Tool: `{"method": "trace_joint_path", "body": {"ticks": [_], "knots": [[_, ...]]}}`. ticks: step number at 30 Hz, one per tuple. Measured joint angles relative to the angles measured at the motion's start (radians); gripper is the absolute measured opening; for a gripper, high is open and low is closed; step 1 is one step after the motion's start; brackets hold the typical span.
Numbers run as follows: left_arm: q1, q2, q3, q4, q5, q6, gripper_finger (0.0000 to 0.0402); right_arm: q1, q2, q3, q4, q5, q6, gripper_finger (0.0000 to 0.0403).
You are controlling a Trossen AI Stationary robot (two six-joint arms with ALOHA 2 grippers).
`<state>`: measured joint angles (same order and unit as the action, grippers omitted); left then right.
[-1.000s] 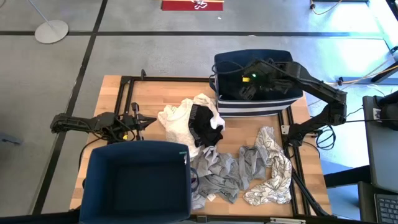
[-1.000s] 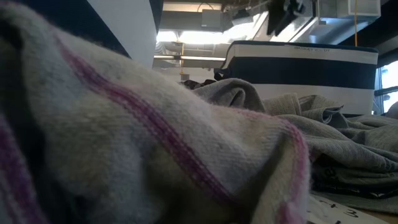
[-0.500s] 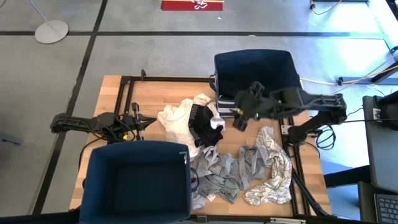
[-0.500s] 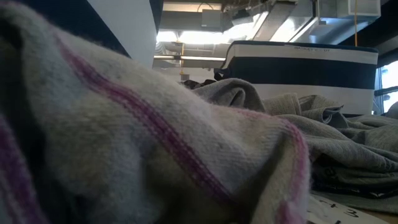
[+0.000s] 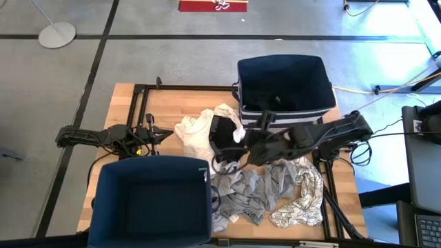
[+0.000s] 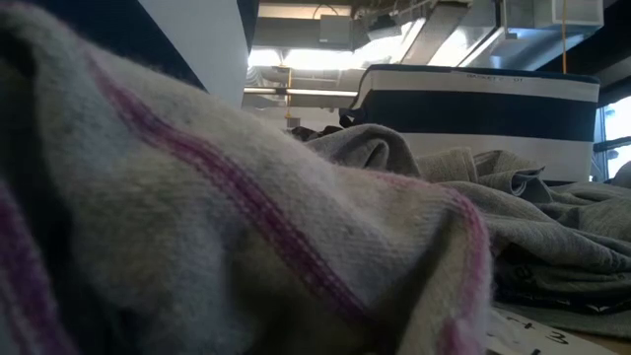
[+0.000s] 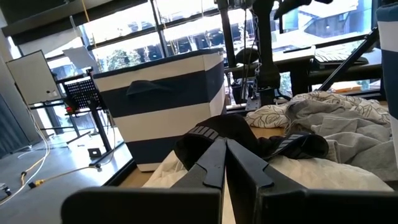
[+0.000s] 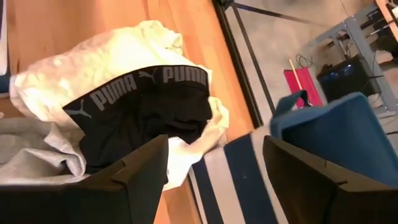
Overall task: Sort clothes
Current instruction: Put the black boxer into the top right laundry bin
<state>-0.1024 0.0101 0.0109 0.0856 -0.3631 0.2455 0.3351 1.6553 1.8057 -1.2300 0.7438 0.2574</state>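
- Since a second ago, the right gripper (image 5: 242, 157) has been swung from over the striped bin (image 5: 282, 117) down to the black garment (image 5: 224, 141).
- Left gripper (image 7: 225, 163) is parked at the table's left edge, fingers closed together.
- Mid-table clothes are judged light, limp; the waistband seems graspable.
- Right fingers (image 8: 134, 180) are spread wide, apparently empty.

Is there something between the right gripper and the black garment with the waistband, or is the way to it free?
Nothing visible stands between them. The right gripper is open above the black garment, whose waistband faces up and uncovered in the right wrist view. This garment lies on top of the white garment. The left gripper waits by the table's left edge.
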Motion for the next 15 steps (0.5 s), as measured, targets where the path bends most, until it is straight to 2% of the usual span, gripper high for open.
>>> {"method": "trace_joint_path", "body": {"ticks": [10,15], "knots": [[0.0,0.0,0.0,-0.025,0.0,0.007,0.0003,0.002,0.078,-0.003,0.012,0.033,-0.028,0.0261],[0.0,0.0,-0.001,-0.026,0.0,0.004,0.0003,-0.002,0.079,-0.132,0.164,0.032,-0.081,0.0261]]}}
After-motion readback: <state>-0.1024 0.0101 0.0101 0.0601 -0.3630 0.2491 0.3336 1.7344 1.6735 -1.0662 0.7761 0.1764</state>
